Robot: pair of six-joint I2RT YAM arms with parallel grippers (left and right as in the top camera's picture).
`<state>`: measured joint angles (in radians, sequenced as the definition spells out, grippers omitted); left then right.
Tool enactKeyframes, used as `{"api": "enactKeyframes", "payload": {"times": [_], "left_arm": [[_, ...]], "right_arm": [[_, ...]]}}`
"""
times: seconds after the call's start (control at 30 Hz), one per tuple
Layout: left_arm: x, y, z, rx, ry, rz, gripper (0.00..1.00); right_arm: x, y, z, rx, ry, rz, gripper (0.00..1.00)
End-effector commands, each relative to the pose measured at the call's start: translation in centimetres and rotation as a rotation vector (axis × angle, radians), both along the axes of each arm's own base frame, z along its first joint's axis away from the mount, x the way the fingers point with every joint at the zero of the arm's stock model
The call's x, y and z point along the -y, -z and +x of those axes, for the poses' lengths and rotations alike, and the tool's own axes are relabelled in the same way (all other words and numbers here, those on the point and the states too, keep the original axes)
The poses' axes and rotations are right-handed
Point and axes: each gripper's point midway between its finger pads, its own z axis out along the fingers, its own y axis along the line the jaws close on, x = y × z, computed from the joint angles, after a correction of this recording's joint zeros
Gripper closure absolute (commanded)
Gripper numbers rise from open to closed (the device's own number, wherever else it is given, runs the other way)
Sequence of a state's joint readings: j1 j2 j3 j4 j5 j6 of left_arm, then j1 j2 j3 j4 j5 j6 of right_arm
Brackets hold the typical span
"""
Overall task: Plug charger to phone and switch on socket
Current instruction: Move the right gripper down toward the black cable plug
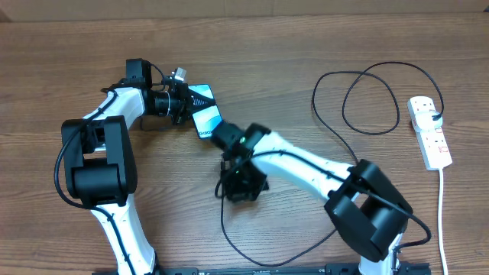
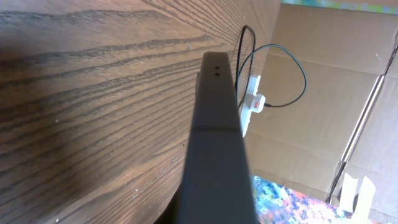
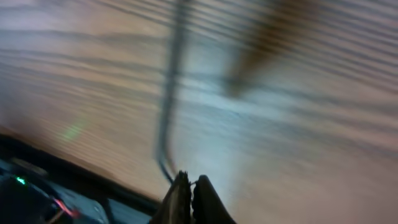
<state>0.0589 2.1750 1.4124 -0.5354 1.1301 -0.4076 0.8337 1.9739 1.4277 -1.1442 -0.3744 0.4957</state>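
- Wood-grain table (image 1: 306,46) is seen beneath the phone (image 1: 205,112), which is clamped in the jaws of the left gripper (image 1: 186,99).
- Black charger (image 3: 168,112) lies near the jaws of the right gripper (image 3: 191,183), beside the phone.
- White socket (image 1: 429,131) is seen well right of the phone.

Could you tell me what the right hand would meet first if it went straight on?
Probably the table top or the black cable on it; overhead, the right hand points down at the table, not at the phone. The blurred wrist view cannot confirm depth.
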Motion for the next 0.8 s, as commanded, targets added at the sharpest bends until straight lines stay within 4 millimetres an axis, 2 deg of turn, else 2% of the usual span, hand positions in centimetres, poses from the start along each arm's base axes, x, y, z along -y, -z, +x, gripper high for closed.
{"api": "enactKeyframes", "payload": {"times": [0.0, 0.1, 0.27, 0.33, 0.37, 0.43, 0.5, 0.63, 0.77], "left_arm": [[0.4, -2.3, 0.0, 0.067, 0.025, -0.04, 0.96], [0.4, -2.3, 0.0, 0.067, 0.025, -0.04, 0.96], [0.3, -2.3, 0.1, 0.068, 0.024, -0.04, 0.96], [0.3, -2.3, 0.1, 0.068, 0.024, -0.039, 0.96], [0.3, -2.3, 0.1, 0.068, 0.024, -0.04, 0.96], [0.2, -2.3, 0.1, 0.068, 0.022, -0.04, 0.96], [0.1, -2.3, 0.1, 0.068, 0.019, -0.04, 0.96], [-1.0, -2.4, 0.4, 0.068, -0.006, -0.04, 0.96], [-2.6, -2.8, 0.8, 0.034, -0.056, -0.073, 0.96]], "right_arm": [[0.6, -1.9, 3.3, 0.116, -0.077, -0.003, 0.96], [0.6, -1.7, 3.8, 0.153, -0.1, -0.015, 0.95], [-0.6, 0.0, 3.5, 0.189, -0.149, -0.045, 0.91], [-1.8, 0.6, 3.9, 0.216, -0.147, -0.021, 0.77], [-2.3, 0.8, 4.3, 0.236, -0.127, -0.014, 0.65], [-2.9, 1.3, 5.5, 0.28, -0.067, -0.019, 0.59], [-3.1, 1.7, 6.8, 0.326, -0.009, -0.039, 0.46], [-3.1, 1.8, 8.7, 0.394, 0.045, -0.048, 0.41], [-4.0, 1.6, 9.7, 0.427, 0.058, -0.007, 0.44]]}}
